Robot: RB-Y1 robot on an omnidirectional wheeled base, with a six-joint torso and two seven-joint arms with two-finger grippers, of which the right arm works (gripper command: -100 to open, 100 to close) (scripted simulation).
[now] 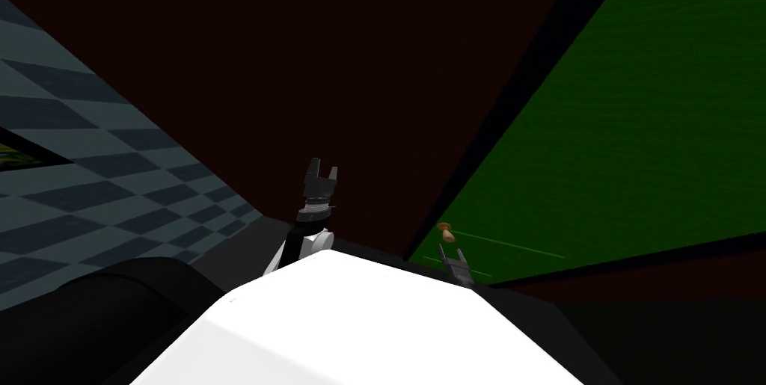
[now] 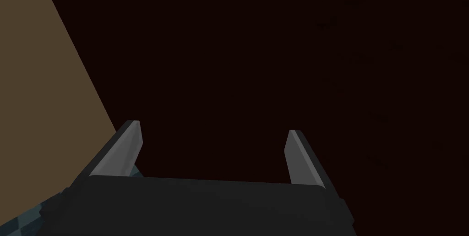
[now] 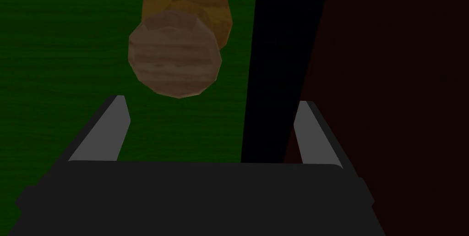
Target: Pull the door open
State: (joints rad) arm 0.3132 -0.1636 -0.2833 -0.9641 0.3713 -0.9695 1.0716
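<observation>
A dark green door [image 1: 643, 141] fills the right side of the head view, with a black gap along its edge beside a dark maroon wall [image 1: 299, 66]. A round brown wooden knob [image 1: 446, 232] sticks out of the door. My right gripper [image 1: 453, 255] is open just short of it. In the right wrist view the knob [image 3: 174, 57] sits ahead of the open right gripper [image 3: 210, 109], closer to one finger [image 3: 117, 118], touching neither. The green door [image 3: 59, 54] lies behind it. My left gripper [image 1: 322, 171] is raised before the maroon wall, and the left gripper [image 2: 213, 137] is open and empty.
A grey checkered wall [image 1: 90, 179] stands at the left. A black strip [image 3: 284, 63] separates the green door from the maroon wall [image 3: 403, 86]. A tan surface [image 2: 41, 63] shows beside the left gripper.
</observation>
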